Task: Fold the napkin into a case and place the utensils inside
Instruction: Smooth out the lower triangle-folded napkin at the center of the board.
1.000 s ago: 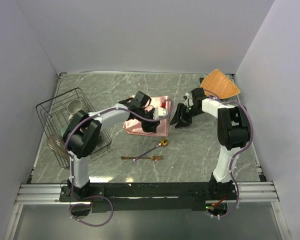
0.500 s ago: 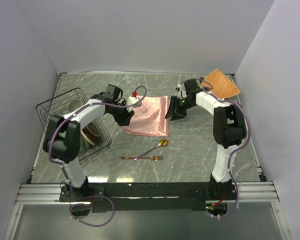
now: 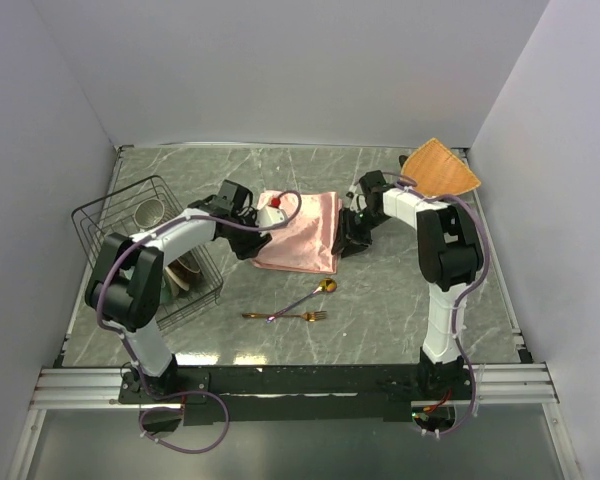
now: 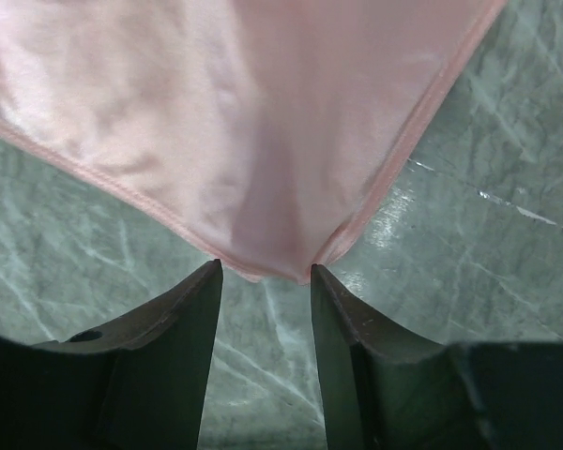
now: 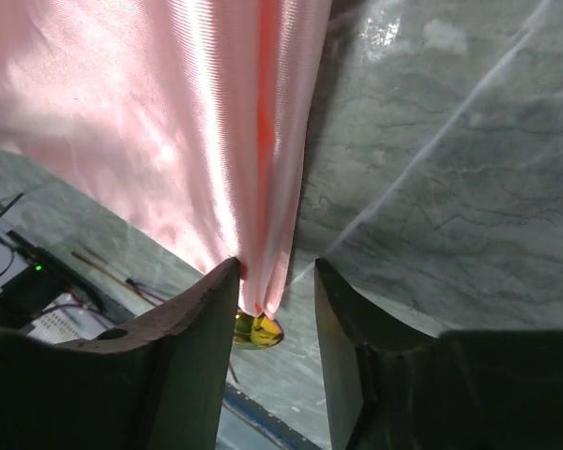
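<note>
Top external view puts the napkin (image 3: 302,228) flat on the worktop (image 3: 400,300), about midway between the left and right edges and somewhat toward the far edge. It is a rectangle that looks already doubled. The spoon (image 3: 302,300) and the fork (image 3: 298,316) lie close together between it and the near edge, apart from the cloth, so neither is in use yet. A wire rack (image 3: 110,215) stands by the left edge and a woven mat (image 3: 442,168) sits in the far right corner.

In the left wrist view the left fingers (image 4: 174,337) stand partly apart, with a corner of the napkin reaching just into the gap between their tips. In the right wrist view the right fingers (image 5: 183,347) are also partly apart, and the pleated cloth runs down to a point between them — nearer to one finger than to the other. Neither pair pinches the cloth yet.

I judge that the folding step is in hand and only partly done: no pocket exists yet. The next move calls for a sure hold on both corners at once, then an even lift and carry-over so that the edges meet — such thin cloth slips and wrinkles easily if one side leads.
</note>
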### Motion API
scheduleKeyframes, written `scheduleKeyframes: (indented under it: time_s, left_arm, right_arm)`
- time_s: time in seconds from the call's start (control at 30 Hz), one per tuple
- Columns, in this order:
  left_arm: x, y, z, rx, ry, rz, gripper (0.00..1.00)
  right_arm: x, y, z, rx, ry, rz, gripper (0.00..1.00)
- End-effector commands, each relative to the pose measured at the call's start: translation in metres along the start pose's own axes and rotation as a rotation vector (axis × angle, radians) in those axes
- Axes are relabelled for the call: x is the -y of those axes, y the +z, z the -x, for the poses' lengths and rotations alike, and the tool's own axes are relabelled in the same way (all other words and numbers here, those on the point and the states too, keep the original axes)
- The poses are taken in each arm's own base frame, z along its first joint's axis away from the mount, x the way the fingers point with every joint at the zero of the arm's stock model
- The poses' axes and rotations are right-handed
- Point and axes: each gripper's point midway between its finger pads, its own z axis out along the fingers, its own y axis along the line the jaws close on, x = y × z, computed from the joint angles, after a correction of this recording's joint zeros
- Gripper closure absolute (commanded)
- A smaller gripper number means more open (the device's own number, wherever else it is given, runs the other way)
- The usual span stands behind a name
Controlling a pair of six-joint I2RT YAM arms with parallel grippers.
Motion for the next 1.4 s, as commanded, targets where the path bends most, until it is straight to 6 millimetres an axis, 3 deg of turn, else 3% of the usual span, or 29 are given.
scheduleKeyframes:
  time_s: [0.0, 0.17, 0.3, 0.37, 0.47, 0.53, 0.6, 0.67, 0.77, 0.87, 0.97, 1.03, 1.1, 1.23, 1.37]
  left_arm:
    - [0.008, 0.011, -0.013, -0.047, 0.090, -0.005, 0.50]
    - [0.017, 0.017, -0.029, -0.099, 0.105, -0.036, 0.56]
    - [0.026, 0.017, -0.035, -0.123, 0.122, -0.073, 0.80]
    - [0.031, 0.014, -0.035, -0.121, 0.138, -0.082, 0.87]
    - [0.041, 0.011, -0.037, -0.126, 0.165, -0.108, 0.87]
    - [0.049, 0.008, -0.037, -0.127, 0.177, -0.139, 0.84]
    - [0.050, 0.002, -0.030, -0.109, 0.182, -0.146, 0.62]
    - [0.049, -0.007, -0.017, -0.063, 0.144, -0.139, 0.49]
    - [0.027, -0.031, 0.014, 0.060, 0.034, -0.121, 0.41]
    - [-0.015, -0.060, 0.056, 0.211, -0.037, -0.021, 0.37]
    - [-0.042, -0.078, 0.084, 0.311, -0.090, 0.085, 0.29]
    - [-0.061, -0.085, 0.102, 0.379, -0.096, 0.151, 0.26]
    - [-0.075, -0.091, 0.115, 0.432, -0.156, 0.190, 0.25]
    - [-0.093, -0.087, 0.117, 0.447, -0.245, 0.169, 0.25]
    - [-0.103, -0.087, 0.122, 0.464, -0.270, 0.172, 0.25]
  right_arm:
    - [0.020, 0.008, -0.003, -0.027, 0.008, -0.064, 0.57]
    - [0.027, 0.014, -0.007, -0.049, 0.015, -0.070, 0.67]
    - [0.029, 0.011, -0.011, -0.058, 0.011, -0.063, 0.91]
    - [0.027, 0.009, -0.015, -0.067, 0.003, -0.052, 0.96]
    - [0.022, 0.006, -0.021, -0.083, -0.005, -0.024, 0.95]
    - [0.018, 0.005, -0.021, -0.085, -0.020, -0.011, 0.89]
    - [0.015, 0.000, -0.019, -0.079, -0.024, 0.003, 0.67]
    - [0.008, -0.015, -0.009, -0.033, -0.037, 0.023, 0.49]
    - [-0.005, -0.046, 0.013, 0.052, -0.069, 0.058, 0.35]
    - [-0.014, -0.075, 0.041, 0.156, -0.101, 0.070, 0.25]
    - [-0.020, -0.087, 0.077, 0.246, -0.128, 0.066, 0.22]
    - [-0.021, -0.083, 0.104, 0.275, -0.126, 0.073, 0.21]
    - [-0.023, -0.079, 0.118, 0.279, -0.114, 0.090, 0.21]
    - [-0.022, -0.066, 0.156, 0.328, -0.110, 0.113, 0.19]
    - [-0.015, -0.055, 0.174, 0.341, -0.105, 0.121, 0.19]
